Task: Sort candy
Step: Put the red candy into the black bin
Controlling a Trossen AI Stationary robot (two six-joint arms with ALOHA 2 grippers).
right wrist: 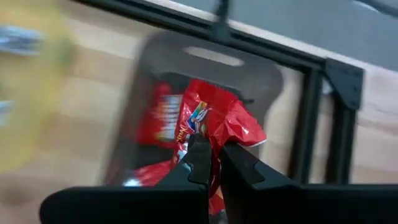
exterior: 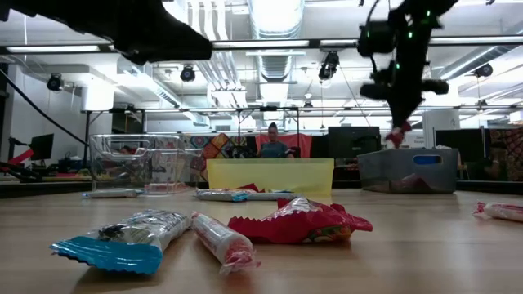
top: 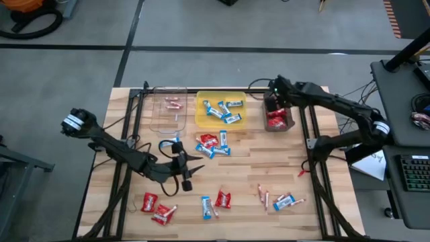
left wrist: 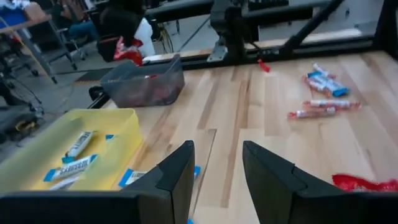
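Candy lies scattered on the wooden table: a cluster of blue-and-white bars and red packets (top: 211, 144) in the middle, red packets (top: 156, 207) near left, pinkish sticks (top: 263, 195) near right. My right gripper (top: 274, 102) is at the far right, above the dark tray (top: 290, 121), shut on a red packet (right wrist: 214, 118). My left gripper (left wrist: 214, 177) stands open above the table left of the middle, pointing toward the table's right, with nothing between its fingers. My right gripper pinches the red packet between its two fingers by one crumpled end (right wrist: 214, 149). The fingers slant down from above. The rest of the packet sticks out beyond the fingertips, lifted clear above the dark tray, which holds other red packets.
The yellow tray (top: 199, 117) at the far middle holds blue-and-white bars. The clear tray (top: 161, 124) to its left holds pinkish sticks. Dark frame rails (top: 312, 134) run along the table's sides. Bare wood lies between the candy groups.
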